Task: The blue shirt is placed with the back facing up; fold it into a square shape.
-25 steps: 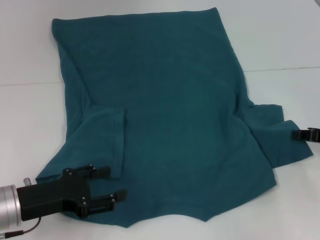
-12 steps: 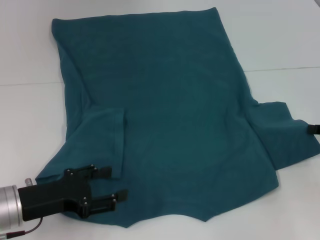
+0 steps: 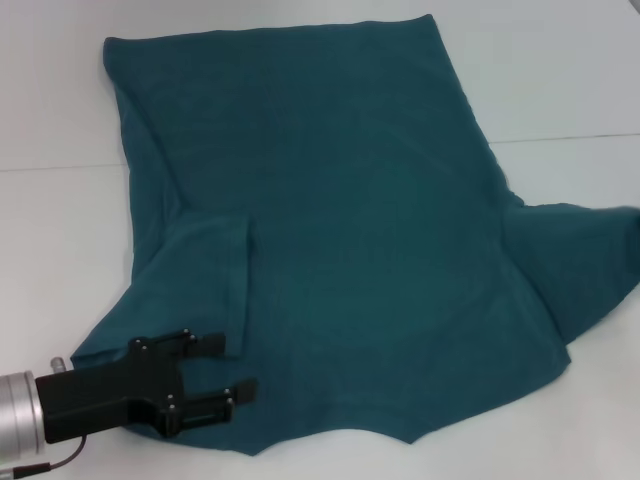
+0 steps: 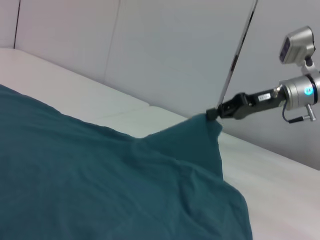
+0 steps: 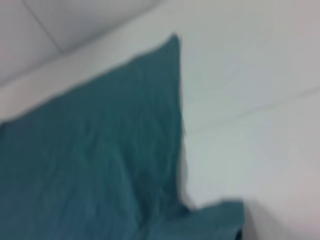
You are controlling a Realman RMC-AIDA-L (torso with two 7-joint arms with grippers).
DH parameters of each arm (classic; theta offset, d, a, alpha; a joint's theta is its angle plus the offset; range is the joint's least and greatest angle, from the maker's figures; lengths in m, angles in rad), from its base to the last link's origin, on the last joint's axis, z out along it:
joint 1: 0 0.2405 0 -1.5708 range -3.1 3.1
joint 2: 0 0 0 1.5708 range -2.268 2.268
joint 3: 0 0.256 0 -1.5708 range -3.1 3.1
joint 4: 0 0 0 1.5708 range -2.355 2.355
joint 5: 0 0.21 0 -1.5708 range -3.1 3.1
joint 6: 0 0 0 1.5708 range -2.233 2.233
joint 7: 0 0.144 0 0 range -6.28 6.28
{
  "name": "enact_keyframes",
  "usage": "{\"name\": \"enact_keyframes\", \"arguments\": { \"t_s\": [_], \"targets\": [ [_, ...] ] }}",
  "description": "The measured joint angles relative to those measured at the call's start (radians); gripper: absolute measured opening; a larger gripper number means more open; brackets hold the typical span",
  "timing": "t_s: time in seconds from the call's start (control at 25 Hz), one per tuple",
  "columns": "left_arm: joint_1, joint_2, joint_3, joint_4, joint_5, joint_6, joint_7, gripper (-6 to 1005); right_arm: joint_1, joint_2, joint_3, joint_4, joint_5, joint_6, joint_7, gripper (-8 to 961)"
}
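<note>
The blue shirt (image 3: 340,240) lies spread on the white table (image 3: 60,250), plain side up, with its left sleeve folded inward. My left gripper (image 3: 228,366) hovers open at the shirt's near left corner, its fingers over the fabric edge. The right sleeve (image 3: 585,255) is drawn out to the right edge of the head view and rises off the table. In the left wrist view, my right gripper (image 4: 212,114) is shut on the tip of that sleeve, holding it above the table. The right wrist view shows the shirt (image 5: 100,165) and table.
A seam line crosses the table (image 3: 570,136) beneath the shirt. Bare white surface lies left of the shirt and along the near edge. A pale wall (image 4: 165,45) stands behind the table in the left wrist view.
The right gripper has moved right, out of the head view, pulling the right sleeve outward and up. The left gripper has stayed in place.
</note>
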Motion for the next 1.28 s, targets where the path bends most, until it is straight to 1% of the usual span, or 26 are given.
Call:
{"name": "enact_keyframes", "arguments": {
  "t_s": [0.12, 0.28, 0.4, 0.52, 0.6, 0.72, 0.8, 1.0, 1.08, 1.16, 1.28],
  "targets": [
    [0.000, 0.001, 0.000, 0.000, 0.000, 0.001, 0.000, 787, 0.000, -0.008, 0.003, -0.002, 0.044, -0.019, -0.005, 0],
    [0.000, 0.001, -0.001, 0.000, -0.001, 0.001, 0.000, 787, 0.019, -0.013, 0.001, -0.002, 0.062, -0.033, -0.016, 0],
    [-0.001, 0.001, -0.002, 0.000, -0.002, -0.001, 0.000, 787, 0.041, -0.012, -0.007, -0.002, 0.063, -0.035, -0.024, 0],
    [-0.001, 0.000, -0.002, 0.000, -0.004, -0.001, 0.000, 787, 0.064, -0.006, -0.022, -0.003, 0.062, -0.038, -0.036, 0],
    [-0.002, 0.000, -0.002, 0.000, -0.004, -0.003, 0.000, 788, 0.080, 0.003, -0.043, -0.002, 0.063, -0.039, -0.043, -1],
    [-0.002, 0.000, -0.002, -0.001, -0.006, -0.006, 0.000, 788, 0.103, 0.024, -0.080, 0.000, 0.062, -0.035, -0.054, -1],
    [-0.002, 0.000, -0.004, -0.001, -0.010, -0.007, 0.000, 788, 0.120, 0.042, -0.108, 0.003, 0.062, -0.029, -0.066, -1],
    [-0.002, 0.000, -0.011, -0.001, -0.015, -0.009, 0.000, 788, 0.163, 0.094, -0.189, 0.019, 0.056, 0.006, -0.082, -1],
    [-0.002, 0.000, -0.012, -0.001, -0.015, -0.009, 0.002, 788, 0.179, 0.102, -0.227, 0.038, 0.057, 0.022, -0.083, 16],
    [-0.002, 0.000, -0.013, -0.002, -0.015, -0.012, 0.004, 788, 0.198, 0.102, -0.260, 0.068, 0.059, 0.026, -0.093, 49],
    [-0.002, 0.001, -0.013, -0.002, -0.015, -0.019, 0.004, 787, 0.214, 0.102, -0.276, 0.096, 0.061, 0.039, -0.110, 100]
  ]
}}
